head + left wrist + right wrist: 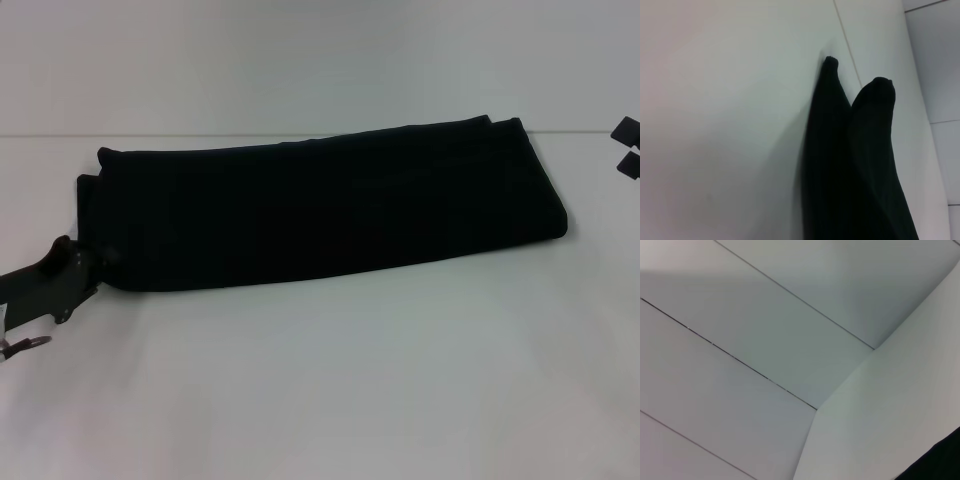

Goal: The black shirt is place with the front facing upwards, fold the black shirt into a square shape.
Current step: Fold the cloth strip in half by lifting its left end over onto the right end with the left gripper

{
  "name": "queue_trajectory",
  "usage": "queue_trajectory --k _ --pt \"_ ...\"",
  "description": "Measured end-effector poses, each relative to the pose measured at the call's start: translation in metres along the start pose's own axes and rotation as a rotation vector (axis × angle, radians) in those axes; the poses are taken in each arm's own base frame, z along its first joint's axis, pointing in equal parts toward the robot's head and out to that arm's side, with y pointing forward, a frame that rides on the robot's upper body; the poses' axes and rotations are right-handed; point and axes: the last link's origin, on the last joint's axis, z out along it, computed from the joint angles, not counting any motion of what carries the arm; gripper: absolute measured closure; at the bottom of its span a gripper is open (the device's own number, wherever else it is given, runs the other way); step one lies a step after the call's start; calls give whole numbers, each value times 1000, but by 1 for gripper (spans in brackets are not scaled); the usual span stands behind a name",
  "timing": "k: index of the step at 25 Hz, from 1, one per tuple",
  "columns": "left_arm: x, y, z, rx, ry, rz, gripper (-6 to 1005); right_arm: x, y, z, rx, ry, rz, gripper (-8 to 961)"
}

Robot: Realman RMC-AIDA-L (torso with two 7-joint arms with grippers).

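From my head camera I see the black shirt (320,205) lying on the white table (330,390) as a long, narrow band, folded lengthwise with layered edges showing at both ends. The cloth looks soft and matte, with faint ribbed lines; the side facing up is plain. My left gripper (103,256) sits at the shirt's near left corner, touching the cloth, though I cannot tell whether its fingers are pinched on the fabric or apart. The left wrist camera shows two rounded, dark folds of the shirt (855,165) running over the smooth, pale tabletop. My right gripper (627,147) is only two small dark blocks at the right edge, well apart from the shirt; it is open.
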Motion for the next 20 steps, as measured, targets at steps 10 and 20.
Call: queue_trajectory --k 10,20 --pt "5 4 -10 -106 88 68 993 0 -1 -1 1 -5 4 108" --pt "35 -25 -56 -56 237 37 989 -2 -3 -5 6 -33 23 109"
